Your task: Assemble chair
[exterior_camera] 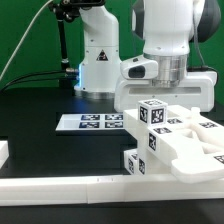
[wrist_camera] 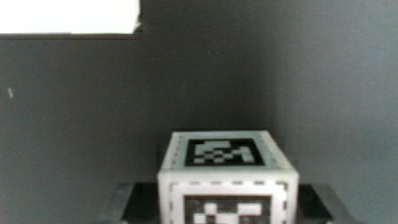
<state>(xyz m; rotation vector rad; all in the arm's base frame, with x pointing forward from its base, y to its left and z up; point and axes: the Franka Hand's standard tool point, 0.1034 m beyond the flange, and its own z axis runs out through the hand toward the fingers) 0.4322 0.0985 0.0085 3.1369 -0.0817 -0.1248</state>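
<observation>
This is a robotics lab set up for recorded trials. A white Franka arm [exterior_camera: 100, 50] stands bolted at the far side of a black table [exterior_camera: 40, 120], with a green backdrop [exterior_camera: 20, 35] hung behind it and cables trailing down beside its base. A flat marker board [exterior_camera: 88, 122] printed with black-and-white tags lies on the table, and a low white rim wall [exterior_camera: 60, 187] borders the near edge. The white chair parts [exterior_camera: 170, 140] at the exterior view's right carry the same kind of tracking tags.
</observation>
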